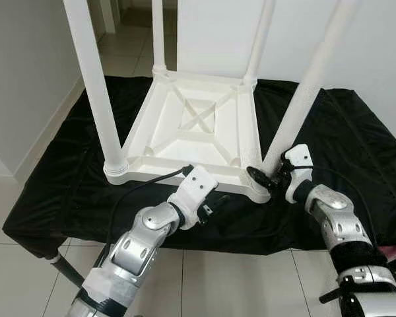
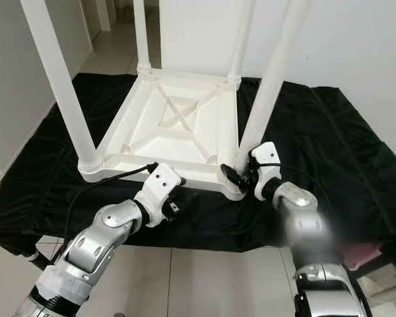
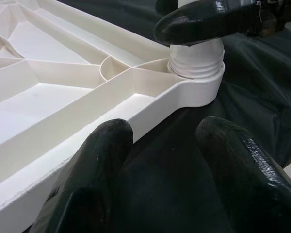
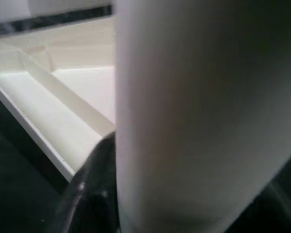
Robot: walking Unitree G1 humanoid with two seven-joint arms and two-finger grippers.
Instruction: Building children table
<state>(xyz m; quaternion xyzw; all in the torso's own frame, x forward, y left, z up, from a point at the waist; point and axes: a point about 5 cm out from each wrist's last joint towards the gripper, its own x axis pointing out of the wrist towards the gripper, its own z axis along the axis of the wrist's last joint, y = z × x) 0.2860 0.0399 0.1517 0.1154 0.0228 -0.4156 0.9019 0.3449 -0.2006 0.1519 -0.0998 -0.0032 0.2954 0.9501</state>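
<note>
A white children's table (image 1: pixel 191 125) lies upside down on a black cloth, its four legs pointing up. My right gripper (image 1: pixel 264 177) is shut on the near right leg (image 1: pixel 303 92) just above its threaded base (image 3: pixel 196 68), which sits in the corner socket. One of its black fingers (image 3: pixel 208 22) presses the leg, and the leg (image 4: pixel 203 116) looms close in the right wrist view. My left gripper (image 3: pixel 160 145) is open, low at the table's front edge (image 3: pixel 150 116), fingers apart over the cloth and holding nothing.
The black cloth (image 1: pixel 53 191) covers a low surface that ends just before my arms, with tile floor (image 1: pixel 231 284) below. The other legs (image 1: pixel 96 86) rise tall at the near left and the back. White walls stand on both sides. A black cable (image 1: pixel 145 185) runs from my left wrist.
</note>
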